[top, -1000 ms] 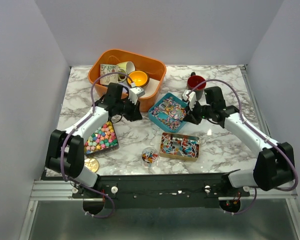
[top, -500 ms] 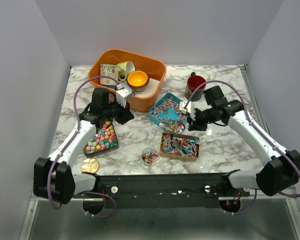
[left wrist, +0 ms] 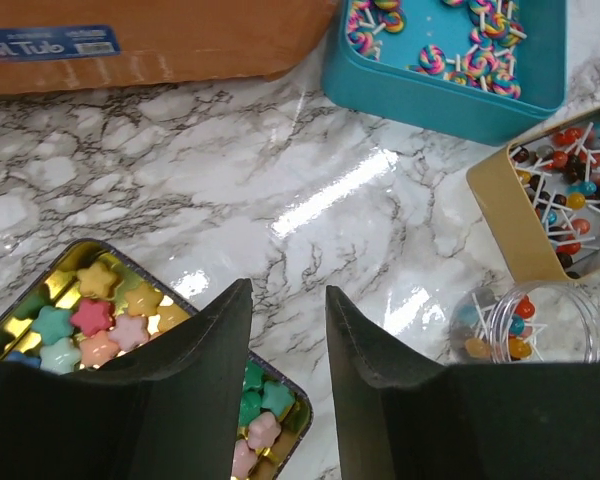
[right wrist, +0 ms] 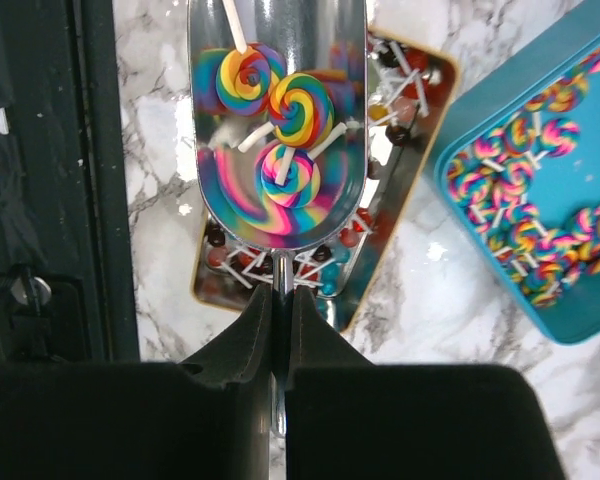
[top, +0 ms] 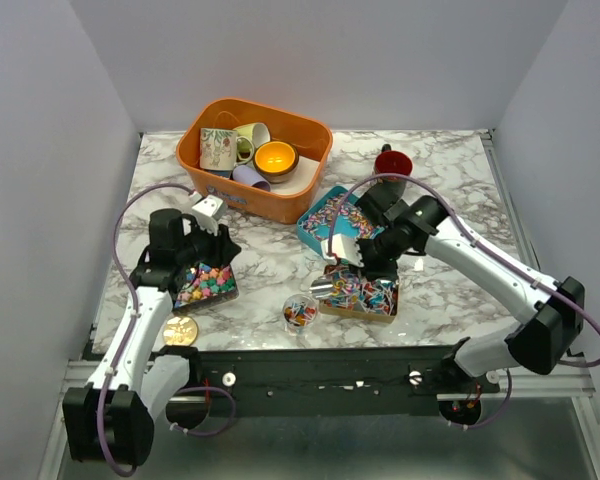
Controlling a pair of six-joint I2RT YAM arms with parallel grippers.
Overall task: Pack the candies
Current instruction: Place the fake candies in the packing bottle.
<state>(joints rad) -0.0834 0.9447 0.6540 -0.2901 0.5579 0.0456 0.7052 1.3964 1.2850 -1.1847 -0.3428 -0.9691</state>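
The candies lie in several containers. Pastel star pieces fill a gold tin (top: 205,283) (left wrist: 90,320), and my left gripper (top: 220,245) (left wrist: 288,290) hangs open and empty over its right corner. Rainbow swirl lollipops sit in a teal tray (top: 315,235) (left wrist: 430,105) (right wrist: 580,325). Small ball lollipops fill a second gold tin (top: 360,297) (left wrist: 500,215) (right wrist: 380,230) and a round clear tub (top: 300,310) (left wrist: 525,325). My right gripper (top: 355,262) (right wrist: 280,295) is shut on the handle of a metal scoop (top: 325,288) (right wrist: 277,120). The scoop carries three swirl lollipops (right wrist: 300,105) above the second tin's near left end.
An orange bin (top: 310,150) (left wrist: 160,40) with cups and a bowl stands at the back. A red cup (top: 392,162) stands back right. A gold lid (top: 183,330) lies near the front left edge. The black front rail (right wrist: 90,180) runs on the near side of the scoop.
My left arm drew back from the orange bin to the star tin and its jaws opened. My right arm carried the scoop from the teal tray toward the near gold tin.
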